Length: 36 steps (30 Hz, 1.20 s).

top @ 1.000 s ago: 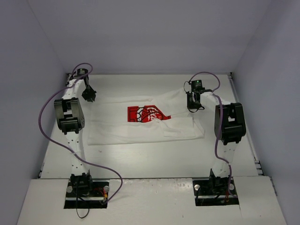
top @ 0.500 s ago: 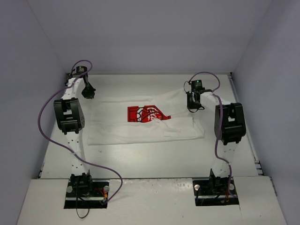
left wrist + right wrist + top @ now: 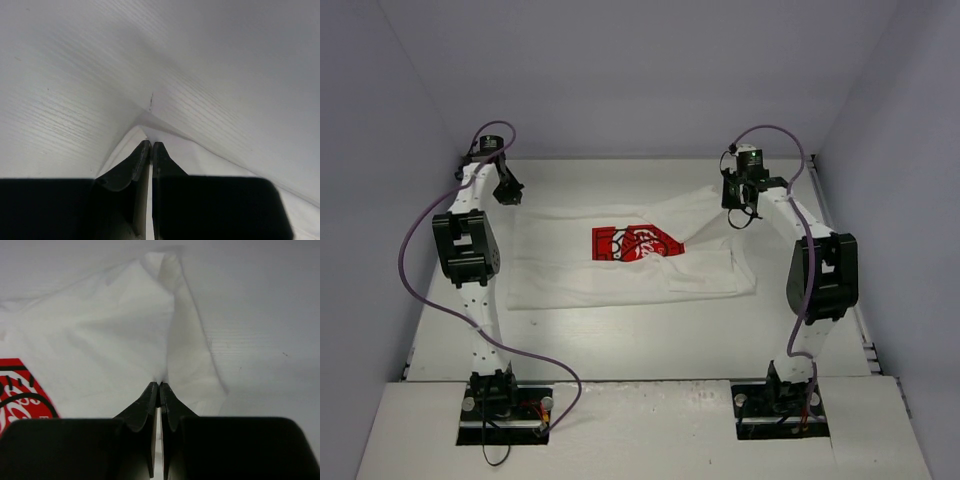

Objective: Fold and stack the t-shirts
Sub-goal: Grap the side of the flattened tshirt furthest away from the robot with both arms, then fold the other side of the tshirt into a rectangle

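The white t-shirt lies spread across the middle of the table, its red graphic facing up. My left gripper is shut on the shirt's far left corner; in the left wrist view the fabric peaks up at my closed fingertips. My right gripper is shut on the shirt's far right edge and holds it raised. In the right wrist view the cloth is drawn into a ridge at my fingertips, and part of the red graphic shows at the left.
The white table is boxed in by pale walls at the back and both sides. Purple cables loop along both arms. The arm bases sit at the near edge.
My right gripper has moved up, lifting the shirt's far right edge with it. My left gripper has shifted slightly back with its corner.
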Each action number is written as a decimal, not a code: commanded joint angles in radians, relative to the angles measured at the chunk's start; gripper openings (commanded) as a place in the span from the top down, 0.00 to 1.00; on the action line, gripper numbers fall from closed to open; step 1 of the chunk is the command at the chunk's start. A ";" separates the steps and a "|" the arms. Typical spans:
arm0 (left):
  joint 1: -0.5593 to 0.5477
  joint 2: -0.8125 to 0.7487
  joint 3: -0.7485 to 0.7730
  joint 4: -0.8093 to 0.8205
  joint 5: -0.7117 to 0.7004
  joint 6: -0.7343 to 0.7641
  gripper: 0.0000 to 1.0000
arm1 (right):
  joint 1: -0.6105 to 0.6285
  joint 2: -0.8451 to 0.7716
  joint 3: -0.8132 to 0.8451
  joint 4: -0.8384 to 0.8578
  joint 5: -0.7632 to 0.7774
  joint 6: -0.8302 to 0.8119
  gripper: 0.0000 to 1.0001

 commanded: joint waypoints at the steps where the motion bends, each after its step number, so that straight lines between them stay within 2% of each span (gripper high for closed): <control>1: 0.005 -0.148 0.049 0.003 0.037 0.027 1.00 | 0.002 -0.114 0.045 0.015 -0.011 0.021 1.00; 19: 0.013 -0.224 -0.011 -0.052 0.104 0.068 1.00 | 0.000 -0.395 -0.075 -0.008 -0.026 0.038 1.00; 36: 0.013 -0.305 -0.196 -0.046 0.061 0.040 1.00 | 0.004 -0.498 -0.267 -0.025 -0.059 0.082 1.00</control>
